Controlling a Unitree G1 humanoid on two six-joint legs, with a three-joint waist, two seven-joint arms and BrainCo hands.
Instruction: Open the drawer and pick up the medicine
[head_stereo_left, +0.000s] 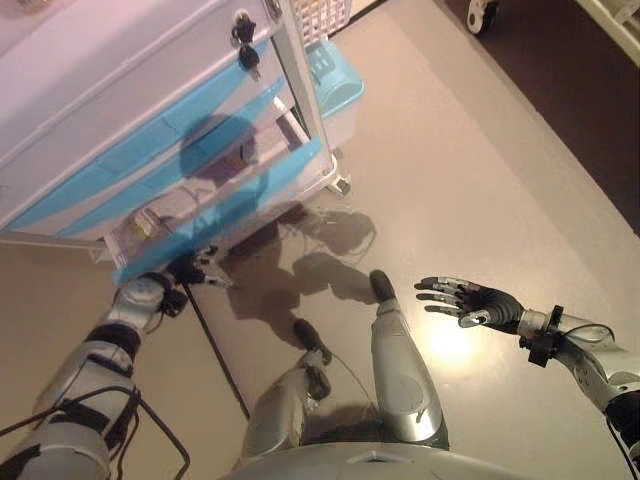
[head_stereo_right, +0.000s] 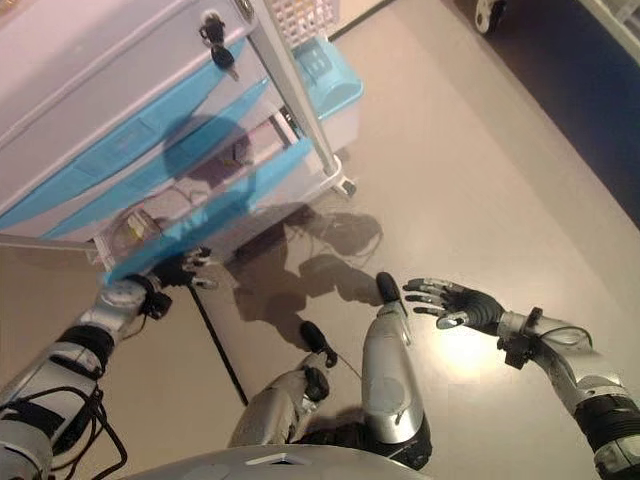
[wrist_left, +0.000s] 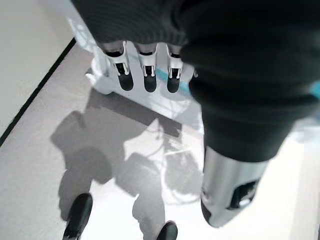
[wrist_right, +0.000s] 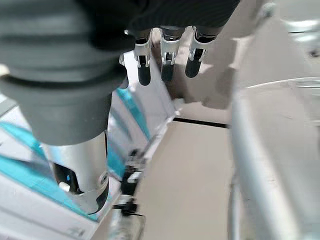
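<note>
Dim eye views; glare on the floor (head_stereo_left: 450, 340) near hard shadows; wrist views blurred.

I see a white cabinet (head_stereo_left: 120, 70) with light blue drawer fronts; the lowest drawer (head_stereo_left: 215, 205) has a light blue front edge and clear sides. Black keys (head_stereo_left: 245, 45) hang at the lock. Beside it a light blue bin lid (head_stereo_left: 335, 80) and a white mesh basket (head_stereo_left: 320, 15). Floor (head_stereo_left: 450, 150) is beige-grey with a thin black line (head_stereo_left: 215, 350); a dark area sits at the far right. My left robot hand (head_stereo_left: 185, 268) and right robot hand (head_stereo_left: 465, 300) are silver with dark tips and black ribbed covers.
</note>
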